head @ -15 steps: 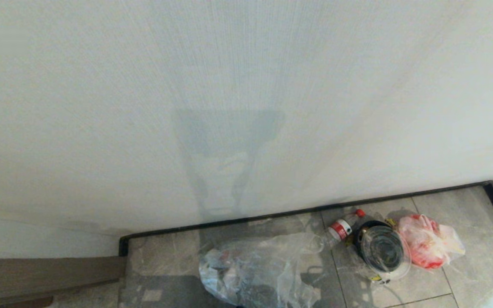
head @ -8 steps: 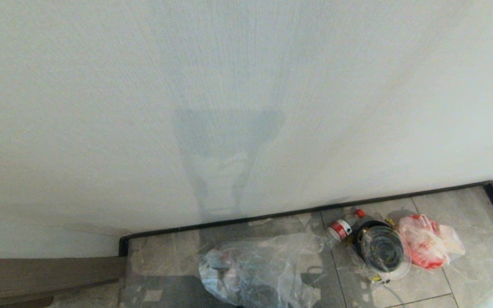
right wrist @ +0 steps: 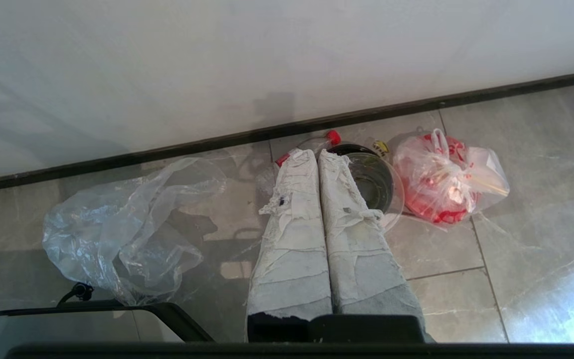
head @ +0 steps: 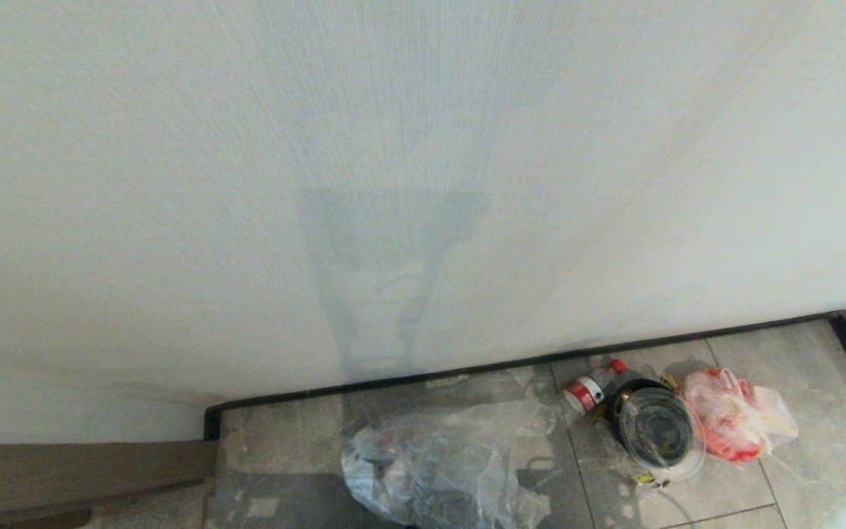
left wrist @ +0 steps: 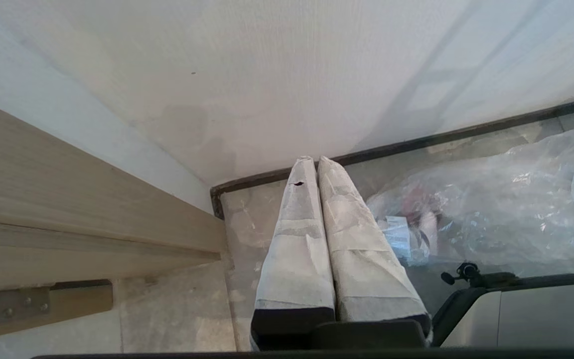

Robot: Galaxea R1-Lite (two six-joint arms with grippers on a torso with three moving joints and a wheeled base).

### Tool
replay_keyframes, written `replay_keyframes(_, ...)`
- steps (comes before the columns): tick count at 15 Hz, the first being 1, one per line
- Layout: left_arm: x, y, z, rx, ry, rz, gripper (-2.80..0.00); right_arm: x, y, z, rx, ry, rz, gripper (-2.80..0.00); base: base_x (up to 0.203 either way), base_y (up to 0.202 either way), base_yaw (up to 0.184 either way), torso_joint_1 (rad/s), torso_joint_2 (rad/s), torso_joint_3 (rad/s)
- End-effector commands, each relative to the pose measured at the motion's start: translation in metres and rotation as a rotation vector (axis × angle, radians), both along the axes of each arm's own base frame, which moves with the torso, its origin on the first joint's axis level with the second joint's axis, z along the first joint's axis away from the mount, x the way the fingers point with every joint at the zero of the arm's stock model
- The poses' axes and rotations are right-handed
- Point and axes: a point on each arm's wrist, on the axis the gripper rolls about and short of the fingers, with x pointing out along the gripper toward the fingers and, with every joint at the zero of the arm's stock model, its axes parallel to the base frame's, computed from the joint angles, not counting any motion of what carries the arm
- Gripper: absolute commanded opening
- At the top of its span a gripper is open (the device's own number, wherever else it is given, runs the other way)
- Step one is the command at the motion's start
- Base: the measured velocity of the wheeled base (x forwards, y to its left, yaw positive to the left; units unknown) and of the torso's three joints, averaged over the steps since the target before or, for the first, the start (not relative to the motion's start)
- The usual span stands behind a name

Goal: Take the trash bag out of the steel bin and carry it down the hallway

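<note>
Our left gripper [left wrist: 317, 162] and right gripper [right wrist: 317, 154] hang above the floor, jaws pressed together, holding nothing. Nearest us on the grey tiles [head: 805, 470] lies the trash bag [head: 445, 463]; beyond it, to its right by the skirting, stands the steel bin [head: 654, 433], between a bottle [head: 588, 391] and a pink-red bag [head: 735, 415].

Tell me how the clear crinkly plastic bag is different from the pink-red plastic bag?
The clear crinkly plastic bag is see-through and sprawls loose; the pink-red plastic bag is coloured, knotted and bunched. The clear one lies left of the round steel bin, the pink-red one right. Both lie on grey floor tiles.
</note>
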Motion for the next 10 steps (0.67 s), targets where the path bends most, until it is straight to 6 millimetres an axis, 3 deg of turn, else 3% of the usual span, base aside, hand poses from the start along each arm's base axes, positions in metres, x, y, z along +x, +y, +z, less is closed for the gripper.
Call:
replay_keyframes(1,0.0002,0.0,-0.0004,-0.004,0.003,0.002,-2.8,-0.0001,0.0,0.0001,0.0,-0.001,0.002,-2.8,0.0,0.0,0.0,0.0,0.0,0.0)
replay_keyframes(10,0.0002,0.0004,-0.0002,-0.052,0.002,0.017,-2.8,-0.0001,0.0,0.0001,0.0,-0.001,0.002,-2.8,0.0,0.0,0.0,0.003,0.0,0.176)
